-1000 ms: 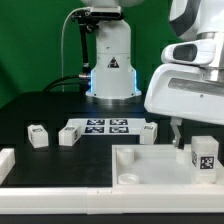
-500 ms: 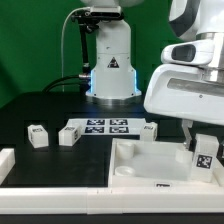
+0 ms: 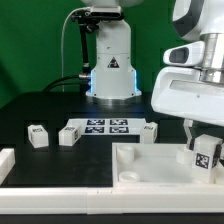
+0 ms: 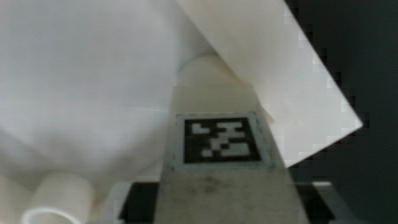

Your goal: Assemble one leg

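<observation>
My gripper [image 3: 205,147] is shut on a leg [image 3: 206,157], a small white block with a black-and-white tag. It holds the leg slightly tilted at the near right corner of the large white tray-like piece [image 3: 140,168]. In the wrist view the leg [image 4: 222,140] stands between my dark fingers [image 4: 153,203], its far end at a raised corner of the white piece [image 4: 89,90]. My gripper [image 4: 231,206] clamps the leg's sides. Three more legs lie on the table: two to the left [image 3: 38,136] [image 3: 68,134] and one beside the marker board's right end [image 3: 150,132].
The marker board [image 3: 100,127] lies flat on the black table behind the tray-like piece. The robot base [image 3: 110,60] stands at the back. A white rim [image 3: 6,162] runs along the table's left and front edges.
The held leg has turned and tilted at the tray-like piece's corner. The tray-like piece rocked half a second ago and lies level again.
</observation>
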